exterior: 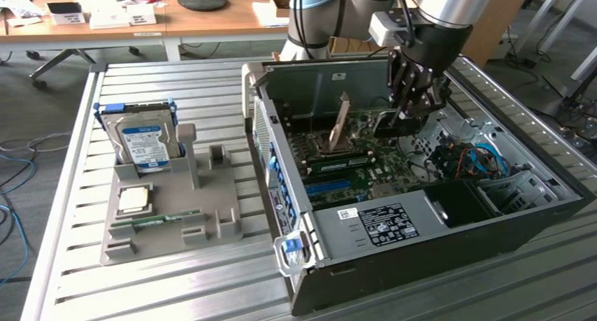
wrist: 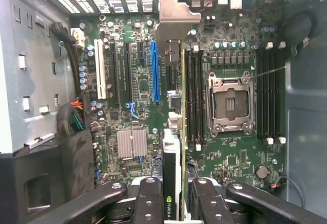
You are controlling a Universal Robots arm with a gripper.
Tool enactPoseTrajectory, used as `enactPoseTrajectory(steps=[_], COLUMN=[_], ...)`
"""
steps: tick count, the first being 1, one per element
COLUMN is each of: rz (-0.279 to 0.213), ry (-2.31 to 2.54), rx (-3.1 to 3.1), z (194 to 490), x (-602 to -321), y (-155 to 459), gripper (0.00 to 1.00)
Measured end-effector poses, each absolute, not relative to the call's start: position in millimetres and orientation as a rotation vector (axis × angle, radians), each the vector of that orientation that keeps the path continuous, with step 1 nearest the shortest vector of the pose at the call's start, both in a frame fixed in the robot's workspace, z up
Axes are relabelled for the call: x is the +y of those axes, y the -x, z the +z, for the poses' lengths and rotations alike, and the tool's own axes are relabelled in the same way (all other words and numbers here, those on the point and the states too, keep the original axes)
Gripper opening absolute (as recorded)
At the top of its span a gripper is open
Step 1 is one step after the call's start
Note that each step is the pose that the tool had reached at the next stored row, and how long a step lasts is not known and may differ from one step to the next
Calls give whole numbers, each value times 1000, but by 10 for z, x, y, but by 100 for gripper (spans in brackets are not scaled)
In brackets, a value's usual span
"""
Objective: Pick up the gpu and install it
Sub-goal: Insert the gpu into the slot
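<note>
The gpu (wrist: pixel 172 147) shows edge-on in the wrist view, its grey metal end bracket (wrist: pixel 173 14) toward the case's vented rear wall. My gripper (wrist: pixel 173 203) is shut on the card, with one black finger (wrist: pixel 148 198) on each side of it. The card hangs over the motherboard (wrist: pixel 138 147), between the blue expansion slot (wrist: pixel 155 70) and the memory slots (wrist: pixel 194 96); whether it touches the board I cannot tell. In the exterior view my gripper (exterior: pixel 407 118) reaches down into the open computer case (exterior: pixel 279 160), with the dark gpu (exterior: pixel 393 130) at its fingertips.
The empty processor socket (wrist: pixel 230 104) lies beside the memory slots. A grey parts tray (exterior: pixel 219 195) at the exterior view's left holds a silver hard drive (exterior: pixel 145 139), a processor chip (exterior: pixel 135 198) and a green memory stick (exterior: pixel 168 219). Blue and orange cables (exterior: pixel 471 159) and the power supply (exterior: pixel 392 219) crowd the case.
</note>
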State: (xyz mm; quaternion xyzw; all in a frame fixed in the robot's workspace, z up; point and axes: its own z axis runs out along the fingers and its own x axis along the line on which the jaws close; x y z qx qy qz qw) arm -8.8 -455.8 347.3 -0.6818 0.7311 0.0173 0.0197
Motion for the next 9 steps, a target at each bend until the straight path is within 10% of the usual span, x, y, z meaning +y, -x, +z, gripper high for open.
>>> enactPoseTrajectory(steps=[9], rz=[54], ry=[2115], rx=[2268], z=[3421], x=[-4567], y=[98], gripper=[27])
